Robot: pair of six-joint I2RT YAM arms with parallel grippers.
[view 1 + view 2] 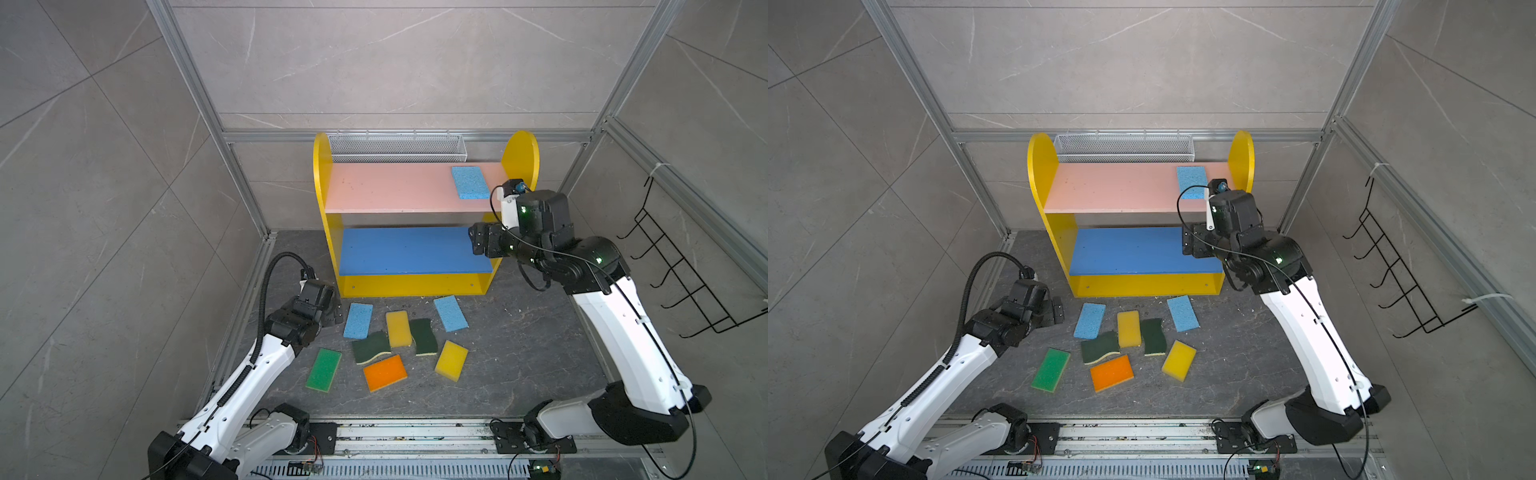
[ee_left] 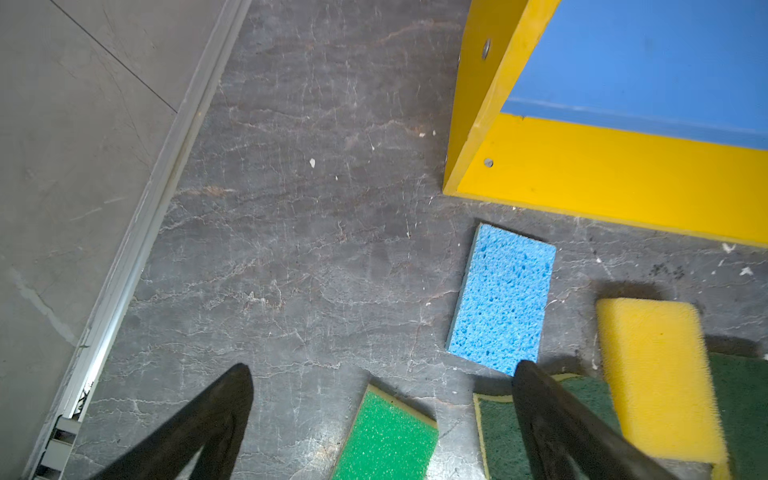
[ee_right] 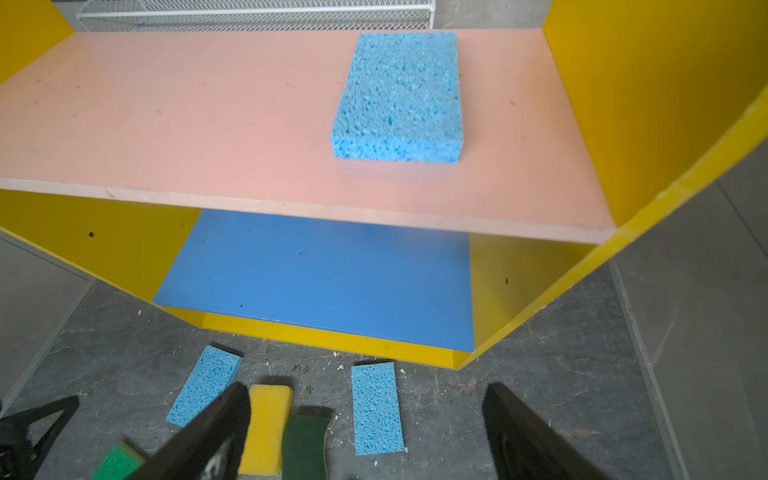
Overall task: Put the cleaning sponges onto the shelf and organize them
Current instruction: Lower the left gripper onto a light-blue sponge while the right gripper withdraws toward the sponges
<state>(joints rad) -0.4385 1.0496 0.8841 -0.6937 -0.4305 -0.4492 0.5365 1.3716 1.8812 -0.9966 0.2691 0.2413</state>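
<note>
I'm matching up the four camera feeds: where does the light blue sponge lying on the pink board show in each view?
In a top view: blue sponge at the right end of the pink board, above centre.
In a top view: same place, above centre.
Left wrist: not in it.
Right wrist: upper middle, on the pink board.
Shared landmark: the blue board.

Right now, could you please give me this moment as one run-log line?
shelf: one light blue sponge on pink board | floor: eight sponges | left gripper: open, empty | right gripper: open, empty
</note>
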